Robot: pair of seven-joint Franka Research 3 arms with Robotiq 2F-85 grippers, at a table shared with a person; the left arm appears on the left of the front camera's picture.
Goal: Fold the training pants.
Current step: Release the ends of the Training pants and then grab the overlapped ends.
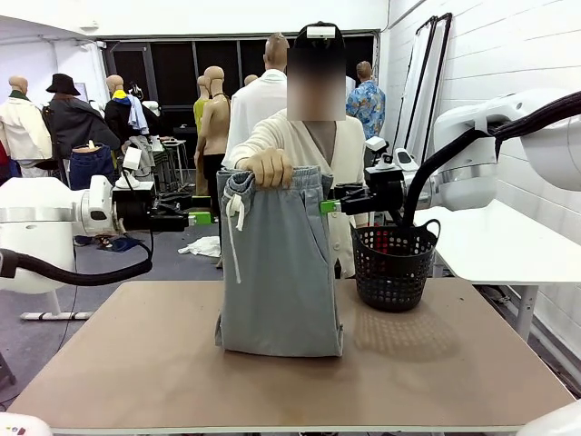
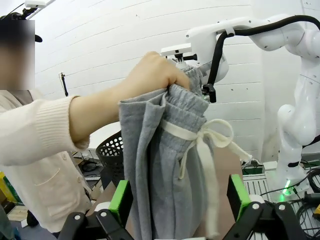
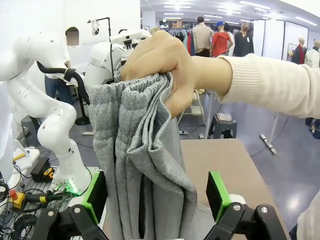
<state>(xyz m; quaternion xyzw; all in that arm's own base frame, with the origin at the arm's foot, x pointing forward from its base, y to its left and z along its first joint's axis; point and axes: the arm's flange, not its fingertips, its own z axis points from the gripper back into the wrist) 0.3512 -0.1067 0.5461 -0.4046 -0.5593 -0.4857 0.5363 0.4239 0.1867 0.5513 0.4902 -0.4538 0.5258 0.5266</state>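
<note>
Pants point(image 1: 281, 272) hang from a person's hand point(image 1: 270, 167), their lower end resting on the table point(image 1: 136, 363).
A black basket point(image 1: 394, 263) stands at 3 o'clock of the pants. Our left gripper point(image 1: 201, 218) at 9 o'clock and right gripper point(image 1: 329, 207) at 3 o'clock are held level near the top of the pants, jaws wide apart the left pads still short of the cloth. We cannot tell if the right pads touch it.

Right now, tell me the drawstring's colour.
The drawstring is white, clearest in the left wrist view.
</note>
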